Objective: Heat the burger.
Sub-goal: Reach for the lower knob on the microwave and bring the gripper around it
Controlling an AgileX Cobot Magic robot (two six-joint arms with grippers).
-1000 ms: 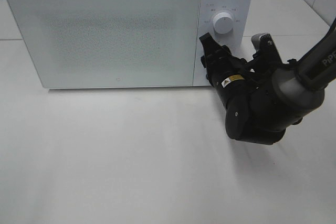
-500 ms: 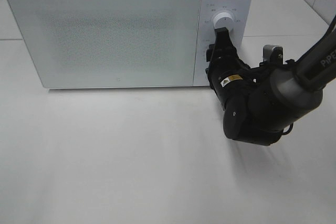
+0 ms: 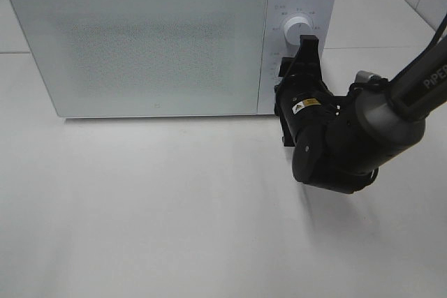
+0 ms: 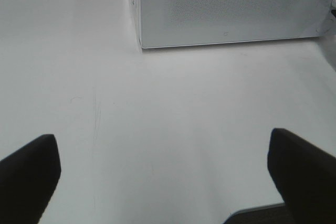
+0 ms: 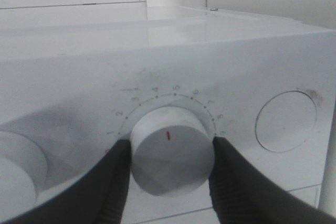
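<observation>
Two tools: right tool (image 5: 169, 153) clamped on round white plastic timer dial (image 5: 168, 132), left tool (image 4: 165, 158) gaping open; risk of slippage on smooth rim.

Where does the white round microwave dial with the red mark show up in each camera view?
Right wrist: the white round dial with the red mark sits mid-picture, clamped by the right gripper.
Exterior high: hidden behind that gripper, just below the upper white dial.
Left wrist: not in it; only the door end of the white box-shaped microwave shows.
Shared landmark: the microwave's white body.
</observation>
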